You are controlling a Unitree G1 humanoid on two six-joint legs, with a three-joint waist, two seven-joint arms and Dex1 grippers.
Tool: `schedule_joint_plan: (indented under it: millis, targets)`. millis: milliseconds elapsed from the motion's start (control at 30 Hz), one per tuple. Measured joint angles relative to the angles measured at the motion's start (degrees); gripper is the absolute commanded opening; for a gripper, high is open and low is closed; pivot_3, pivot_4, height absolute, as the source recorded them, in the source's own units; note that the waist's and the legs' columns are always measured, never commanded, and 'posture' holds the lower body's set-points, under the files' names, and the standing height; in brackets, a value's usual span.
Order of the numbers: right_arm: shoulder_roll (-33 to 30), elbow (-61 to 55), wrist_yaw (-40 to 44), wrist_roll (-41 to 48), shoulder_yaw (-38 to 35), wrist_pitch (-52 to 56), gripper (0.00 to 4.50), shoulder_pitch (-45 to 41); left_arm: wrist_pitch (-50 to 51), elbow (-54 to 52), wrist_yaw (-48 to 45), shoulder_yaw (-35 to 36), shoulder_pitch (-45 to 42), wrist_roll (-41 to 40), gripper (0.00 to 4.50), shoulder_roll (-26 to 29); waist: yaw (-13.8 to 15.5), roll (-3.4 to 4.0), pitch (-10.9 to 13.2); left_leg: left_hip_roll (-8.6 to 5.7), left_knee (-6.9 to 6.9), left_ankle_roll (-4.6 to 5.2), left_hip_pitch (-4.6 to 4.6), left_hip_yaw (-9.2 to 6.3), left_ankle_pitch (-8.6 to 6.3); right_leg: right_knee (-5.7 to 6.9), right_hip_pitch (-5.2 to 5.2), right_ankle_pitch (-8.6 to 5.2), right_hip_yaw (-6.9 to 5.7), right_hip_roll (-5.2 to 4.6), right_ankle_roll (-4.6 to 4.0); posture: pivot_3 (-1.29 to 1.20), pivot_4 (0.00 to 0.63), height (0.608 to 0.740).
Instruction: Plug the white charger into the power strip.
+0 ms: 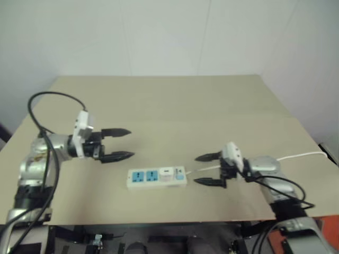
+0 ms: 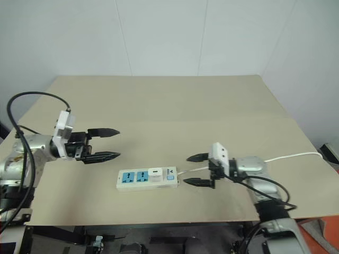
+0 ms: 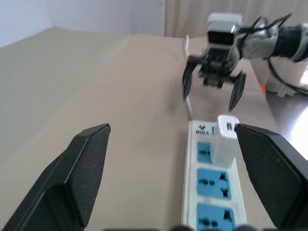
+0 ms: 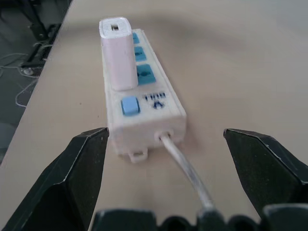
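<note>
The power strip lies flat near the table's front edge, its blue sockets facing up. The white charger stands upright in the socket nearest the switch end, also seen as a small white block. My left gripper hovers open to the left of the strip and above it, holding nothing. My right gripper is open just right of the strip's switch end, fingers either side of the thin white cord, not touching it. The left wrist view shows the charger and the right gripper beyond it.
The tan table reaches back to a white wall. The strip's cord trails right toward the table's right edge. Black cables loop by my left arm. Dark floor and frame parts sit below the front edge.
</note>
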Motion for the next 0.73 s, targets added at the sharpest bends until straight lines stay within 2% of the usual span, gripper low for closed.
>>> schedule_joint_plan:
  millis: [200,467,567,733]
  targets:
    - [-7.3,-5.2,-3.1,3.6,-7.8,4.5,4.48,3.1,1.2,-6.1,4.0,5.8,8.1,-0.9,4.50,3.2,0.0,-0.01,0.1,0.02,-0.01,0.00,0.00,0.01,0.00,-0.03,0.00,-0.01,0.00,-0.01,0.01,0.00,0.150,0.740]
    - [-10.0,-10.9,-9.6,4.9,-11.8,10.2,4.48,6.1,8.9,-18.4,14.0,12.0,18.0,-3.1,4.50,4.7,0.1,-0.04,0.1,0.01,-0.01,0.00,0.02,0.04,0.00,-0.06,0.01,-0.02,0.01,-0.05,0.02,0.00,0.150,0.740]
    - [-10.7,-12.3,-11.2,4.9,-12.6,11.5,4.48,6.7,10.1,-20.3,18.4,12.9,19.6,-3.0,4.50,4.5,0.1,-0.05,0.1,0.01,-0.01,0.00,0.01,0.04,0.00,-0.07,0.00,-0.01,0.01,-0.05,0.02,0.00,0.150,0.740]
    - [-10.5,-13.0,-13.3,4.9,-13.1,11.4,4.48,6.9,6.3,-21.3,20.2,15.4,21.1,-4.1,4.50,0.1,0.3,-0.05,0.1,0.01,-0.01,0.00,0.01,0.06,0.00,-0.10,0.01,-0.01,0.02,-0.05,0.01,0.00,0.150,0.740]
